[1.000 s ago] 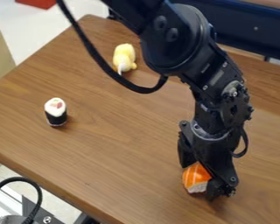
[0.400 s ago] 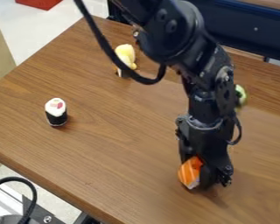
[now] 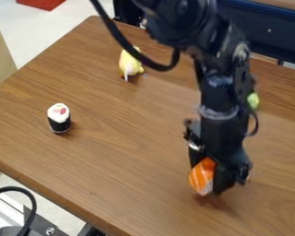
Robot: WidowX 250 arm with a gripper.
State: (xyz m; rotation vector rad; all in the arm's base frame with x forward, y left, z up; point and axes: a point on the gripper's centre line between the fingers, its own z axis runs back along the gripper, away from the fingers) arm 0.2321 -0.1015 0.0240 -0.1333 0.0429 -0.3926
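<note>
- One orange toy piece [image 3: 201,176] with white stripes, right of centre and low in the camera view; tilted, lower end just above or touching the tabletop [image 3: 113,161], exact contact impossible to tell.
- Probable handling: light, little demand on grip strength; firm foam or plastic by guess, with softness not determinable from sight alone. Smooth, rounded striped face, possibly slippery under a shallow pinch; low risk of breakage, greater risk of rolling or twisting out.
- Best hold: across the two opposite flanks, near mid-length, well clear of the narrow lower end; moderate pressure, in case of a soft body.
- Claw [image 3: 208,177]: black, pointing down, closed around the orange piece and parted only by the width of the piece; much of the striped face exposed on the camera's side.
- Beneath the claw: dark shadow on the wood-grain tabletop.
- Behind the arm [image 3: 221,92]: small green object [image 3: 253,100], partly hidden, of uncertain shape.
- Farther back, left of the arm: yellow toy [image 3: 130,64] with a pale lower part, near the black cable [image 3: 140,57] in the view.
- Toward the left: toy sushi roll [image 3: 58,118], upright, white-topped and black-wrapped, well apart from the claw.
</note>
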